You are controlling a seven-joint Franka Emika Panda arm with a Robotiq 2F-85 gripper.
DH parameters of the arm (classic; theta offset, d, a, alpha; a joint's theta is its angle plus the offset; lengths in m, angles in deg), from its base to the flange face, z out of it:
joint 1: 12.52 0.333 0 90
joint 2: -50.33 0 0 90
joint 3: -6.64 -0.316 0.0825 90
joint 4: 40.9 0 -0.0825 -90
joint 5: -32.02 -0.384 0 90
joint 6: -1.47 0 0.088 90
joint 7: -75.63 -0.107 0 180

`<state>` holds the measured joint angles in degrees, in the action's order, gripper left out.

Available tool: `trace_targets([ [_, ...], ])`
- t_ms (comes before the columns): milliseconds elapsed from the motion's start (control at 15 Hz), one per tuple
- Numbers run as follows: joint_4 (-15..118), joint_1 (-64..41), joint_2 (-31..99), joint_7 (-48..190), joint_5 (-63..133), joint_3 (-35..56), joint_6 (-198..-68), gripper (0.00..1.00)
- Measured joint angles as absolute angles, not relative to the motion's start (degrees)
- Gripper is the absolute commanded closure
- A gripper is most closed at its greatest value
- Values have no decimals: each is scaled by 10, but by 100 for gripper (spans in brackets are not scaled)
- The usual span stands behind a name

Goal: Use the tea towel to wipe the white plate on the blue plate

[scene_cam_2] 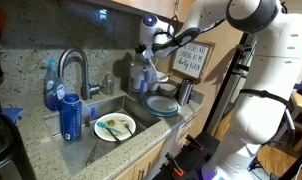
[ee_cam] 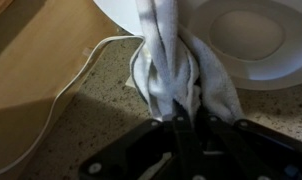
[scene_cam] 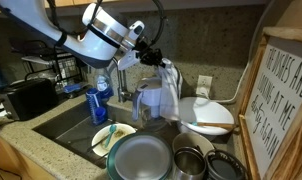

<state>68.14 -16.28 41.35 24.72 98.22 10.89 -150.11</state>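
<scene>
My gripper (scene_cam: 151, 56) is shut on a white tea towel (scene_cam: 163, 92), which hangs down from it above the counter beside the sink. In an exterior view (scene_cam_2: 151, 42) the towel (scene_cam_2: 143, 76) dangles behind a stack of plates with a bluish rim (scene_cam_2: 163, 104). A white plate (scene_cam: 213, 114) lies on the counter just right of the hanging towel. In the wrist view the towel (ee_cam: 171, 70) is bunched between my fingers (ee_cam: 177, 120), with the white plate (ee_cam: 246, 40) close behind it. Whether the towel touches the plate cannot be told.
A white plate with utensils (scene_cam: 111, 135) lies in the sink, next to a grey-blue plate (scene_cam: 141, 158) and metal pots (scene_cam: 191, 160). A faucet (scene_cam_2: 71, 70), a blue bottle (scene_cam: 99, 100), a framed sign (scene_cam: 286, 100) and a white cable (ee_cam: 81, 72) are nearby.
</scene>
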Motion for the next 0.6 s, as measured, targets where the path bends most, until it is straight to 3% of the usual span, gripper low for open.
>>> trace_targets([
  [600, 681, -163, 413, 334, 820, 95, -1511, 96],
])
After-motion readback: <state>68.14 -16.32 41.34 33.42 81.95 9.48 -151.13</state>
